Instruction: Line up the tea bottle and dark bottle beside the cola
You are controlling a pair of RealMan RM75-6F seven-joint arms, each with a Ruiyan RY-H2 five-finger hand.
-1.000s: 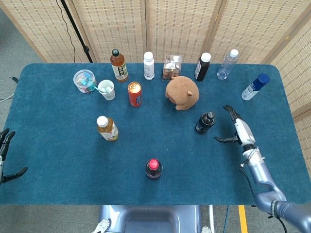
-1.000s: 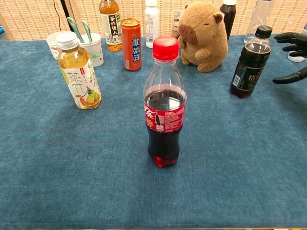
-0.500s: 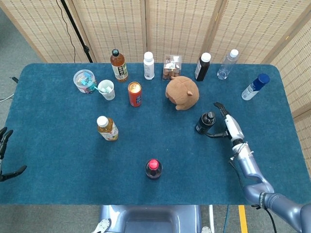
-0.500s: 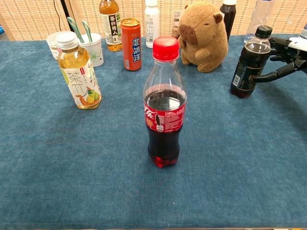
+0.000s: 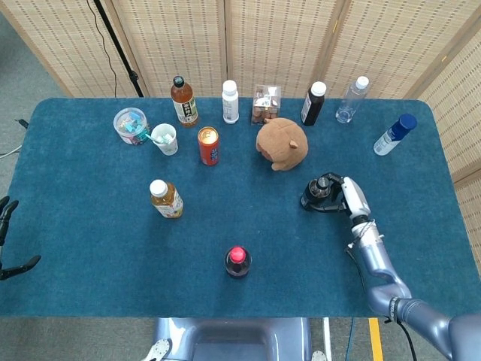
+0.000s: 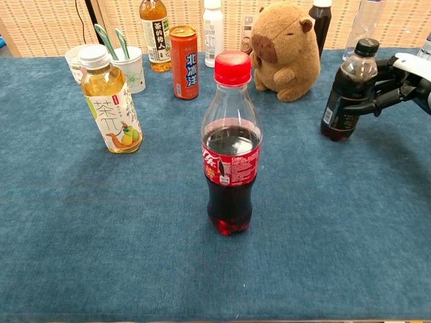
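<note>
The cola bottle with a red cap stands near the table's front middle. Left of it and farther back stands the white-capped tea bottle, untouched. At the right, the dark bottle stands while my right hand grips it from the right, fingers wrapped round its body. My left hand hangs off the table's left edge, fingers apart and empty; the chest view does not show it.
A capybara plush sits just behind the dark bottle. An orange can, a cup and a tub stand at the back left. Several bottles line the far edge, and a blue-capped bottle stands far right.
My right hand moved left from open space to the dark bottle and closed its fingers round it. The left hand barely moved.
</note>
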